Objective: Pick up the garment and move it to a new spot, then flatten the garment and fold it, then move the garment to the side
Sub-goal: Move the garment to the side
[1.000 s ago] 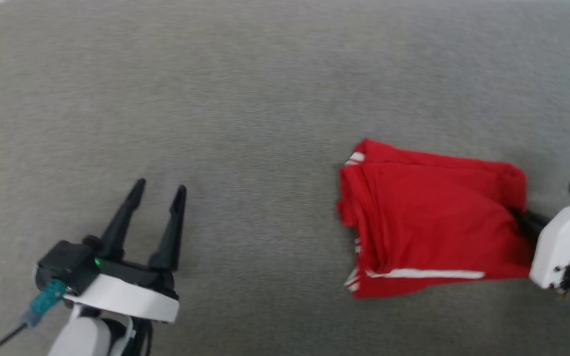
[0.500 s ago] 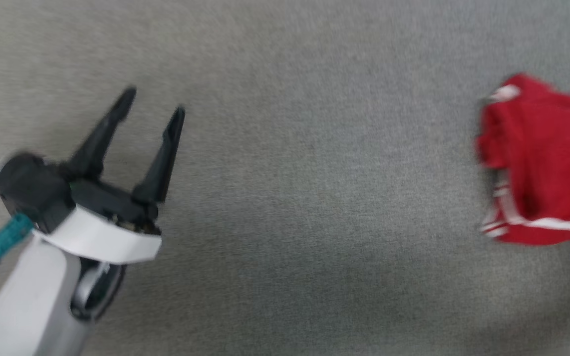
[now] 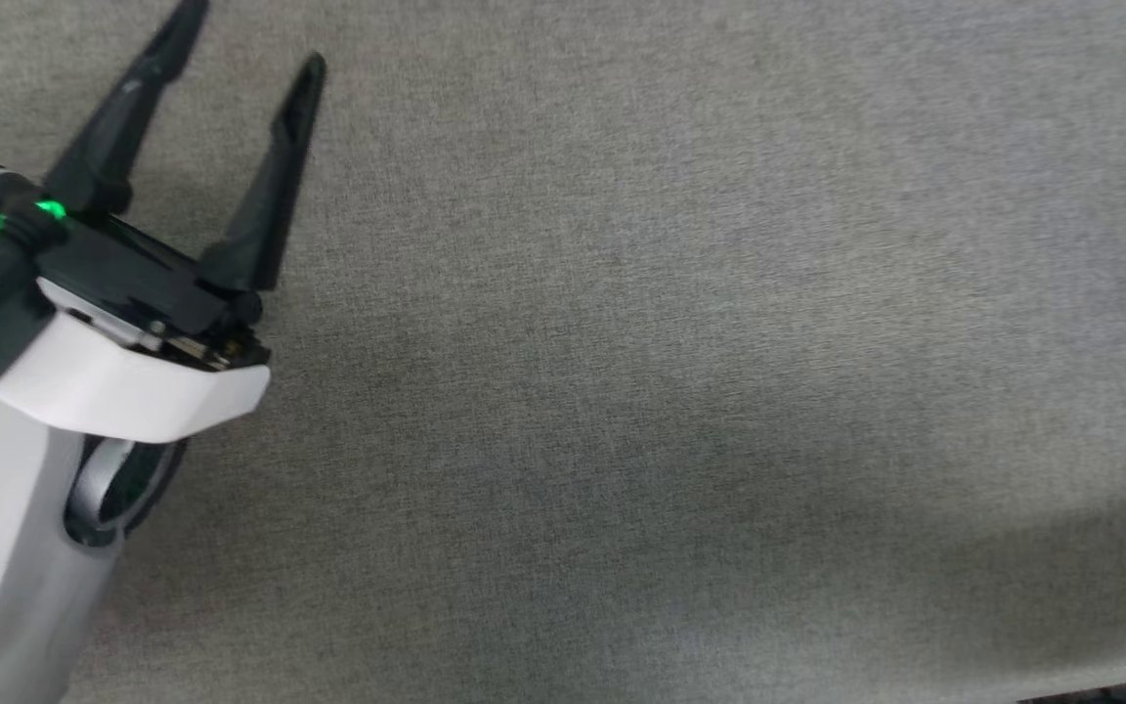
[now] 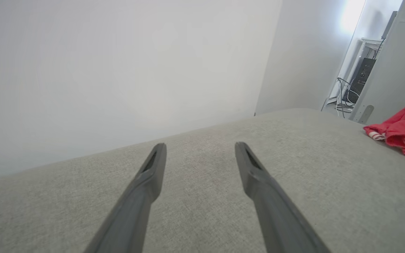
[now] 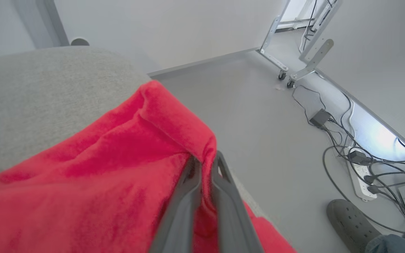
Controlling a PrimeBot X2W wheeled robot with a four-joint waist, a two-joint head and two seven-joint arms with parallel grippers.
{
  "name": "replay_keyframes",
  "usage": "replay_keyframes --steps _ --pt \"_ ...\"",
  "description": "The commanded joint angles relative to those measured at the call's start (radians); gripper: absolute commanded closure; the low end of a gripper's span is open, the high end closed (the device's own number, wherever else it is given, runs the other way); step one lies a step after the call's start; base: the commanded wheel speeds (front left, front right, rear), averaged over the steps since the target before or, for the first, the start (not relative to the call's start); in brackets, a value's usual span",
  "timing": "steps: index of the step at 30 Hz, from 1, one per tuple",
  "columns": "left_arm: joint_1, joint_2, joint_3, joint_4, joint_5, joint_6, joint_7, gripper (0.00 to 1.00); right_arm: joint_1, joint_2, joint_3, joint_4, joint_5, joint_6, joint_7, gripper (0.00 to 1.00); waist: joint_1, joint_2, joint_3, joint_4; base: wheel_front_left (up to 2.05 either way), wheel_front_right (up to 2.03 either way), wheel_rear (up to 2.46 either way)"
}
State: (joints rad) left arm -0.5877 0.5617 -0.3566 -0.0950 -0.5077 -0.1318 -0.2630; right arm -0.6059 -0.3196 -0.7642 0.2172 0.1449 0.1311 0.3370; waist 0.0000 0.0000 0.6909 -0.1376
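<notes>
The garment point(image 5: 100, 168) is a red bundle lying on the grey padded surface point(image 5: 40, 91), near its edge. In the right wrist view my right gripper point(image 5: 206, 160) is shut on a raised fold of the garment, with red cloth pinched between its fingers. The left wrist view shows the garment point(image 4: 403, 128) far to the right, a striped white-and-red trim at its near corner. My left gripper point(image 3: 252, 37) is open and empty above the bare surface at the upper left of the head view. In its own view the left gripper point(image 4: 199, 151) is well apart from the garment.
The grey surface point(image 3: 671, 342) spreads across the head view. Beyond its edge lies floor with cables and a power strip point(image 5: 359, 168), a metal frame on casters point(image 5: 280, 66) and a person's shoe point(image 5: 350, 219). A white wall point(image 4: 118, 70) stands behind the surface.
The head camera has swung left, so the garment and the right arm have slid out of its picture on the right. The left gripper now shows larger and higher, still open.
</notes>
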Motion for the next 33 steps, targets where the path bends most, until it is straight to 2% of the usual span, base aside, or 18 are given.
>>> replay_keyframes --steps 1,6,13,14,15,16,23,33 --pt "-0.014 0.003 0.008 -0.007 -0.007 0.002 -0.002 0.00 -0.032 -0.009 -0.020 0.017 -0.020 -0.001 -0.025 1.00 0.0000 0.0000 0.019 0.007 0.00 0.00 0.00" --pt "-0.016 0.008 0.021 -0.015 -0.005 0.002 -0.002 0.00 -0.087 0.007 -0.048 0.065 -0.114 -0.001 -0.071 1.00 0.0000 0.0000 0.038 0.017 0.00 0.00 0.00" --pt "-0.023 0.002 0.016 -0.016 0.006 0.002 -0.002 0.00 -0.117 0.018 -0.051 0.121 -0.177 -0.001 -0.117 1.00 0.0000 0.0000 0.042 0.024 0.00 0.00 0.00" --pt "-0.023 -0.001 0.015 -0.013 0.007 0.002 -0.002 0.00 -0.118 0.016 -0.055 0.129 -0.182 -0.001 -0.124 0.85 0.0000 0.0000 0.039 0.025 0.00 0.00 0.00" --pt "-0.023 -0.004 0.014 -0.011 0.008 0.002 -0.002 0.00 -0.116 0.011 -0.056 0.135 -0.191 -0.001 -0.131 0.37 0.0000 0.0000 0.035 0.026 0.00 0.00 0.00" --pt "-0.021 -0.007 0.014 -0.008 0.008 0.002 -0.002 0.00 -0.111 0.007 -0.051 0.141 -0.200 -0.001 -0.137 0.00 0.0000 0.0000 0.029 0.028 0.00 0.00 0.00" --pt "0.015 -0.042 0.023 0.015 0.007 0.002 -0.002 0.00 -0.070 -0.014 -0.001 0.162 -0.212 -0.001 -0.173 0.00 0.0000 0.0000 -0.030 0.037 0.00 0.00 0.00" --pt "0.183 -0.131 0.107 0.107 0.020 0.002 -0.002 0.00 0.057 -0.005 0.295 0.166 -0.141 -0.001 -0.266 0.00 0.0000 0.0000 -0.231 0.060 0.00 0.00 0.00"
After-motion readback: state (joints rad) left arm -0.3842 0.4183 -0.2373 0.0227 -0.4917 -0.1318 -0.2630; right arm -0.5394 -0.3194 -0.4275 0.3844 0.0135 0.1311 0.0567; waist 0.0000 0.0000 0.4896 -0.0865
